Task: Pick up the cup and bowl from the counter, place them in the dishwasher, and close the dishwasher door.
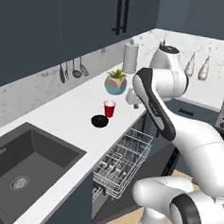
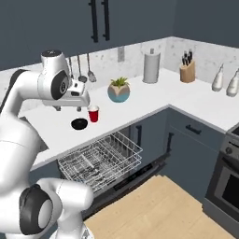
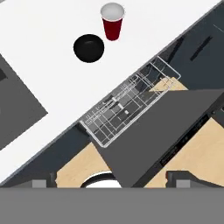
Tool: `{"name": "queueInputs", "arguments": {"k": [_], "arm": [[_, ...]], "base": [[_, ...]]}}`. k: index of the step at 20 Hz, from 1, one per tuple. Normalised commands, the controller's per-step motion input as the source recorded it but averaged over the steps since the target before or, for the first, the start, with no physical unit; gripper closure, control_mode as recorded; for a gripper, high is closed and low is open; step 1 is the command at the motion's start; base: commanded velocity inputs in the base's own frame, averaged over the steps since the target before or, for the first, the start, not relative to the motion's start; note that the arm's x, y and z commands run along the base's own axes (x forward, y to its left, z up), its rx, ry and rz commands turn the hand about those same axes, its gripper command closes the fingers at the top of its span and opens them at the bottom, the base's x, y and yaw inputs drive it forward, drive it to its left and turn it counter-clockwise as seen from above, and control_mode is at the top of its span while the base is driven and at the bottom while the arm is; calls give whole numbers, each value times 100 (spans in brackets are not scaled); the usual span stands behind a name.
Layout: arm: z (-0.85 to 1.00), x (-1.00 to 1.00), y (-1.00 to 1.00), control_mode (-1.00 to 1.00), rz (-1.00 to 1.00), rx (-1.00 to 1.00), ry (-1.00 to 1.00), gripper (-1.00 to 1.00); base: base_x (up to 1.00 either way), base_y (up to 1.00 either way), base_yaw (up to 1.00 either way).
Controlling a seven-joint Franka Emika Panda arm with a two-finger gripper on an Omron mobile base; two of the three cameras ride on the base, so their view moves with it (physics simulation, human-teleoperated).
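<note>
With cup (image 1: pixel 109 108) and bowl (image 1: pixel 99 121) side by side on the counter (image 1: pixel 61 115) above the open dishwasher (image 2: pixel 100 161), the gripper (image 2: pixel 70 108), open, hovers ungrasping; next, descend onto one.

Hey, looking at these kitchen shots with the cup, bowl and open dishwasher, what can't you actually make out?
- Gripper: in the left base view the arm hides it; the hand view shows it open.
- Dishwasher door: the arm hides part of it in the left base view.
- Rack: what it holds is too fine to tell.
- Cup and bowl: touching or apart unclear in the right base view.
</note>
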Motion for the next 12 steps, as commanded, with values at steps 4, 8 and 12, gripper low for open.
{"name": "queueInputs", "arguments": {"k": [4,8,12], "arm": [[0,0,0,100,0,0,0,-100],[0,0,0,100,0,0,0,-100],[0,0,0,100,0,0,0,-100]], "base": [[-1,22,-39],[-5,33,-21],[-2,54,-16]]}}
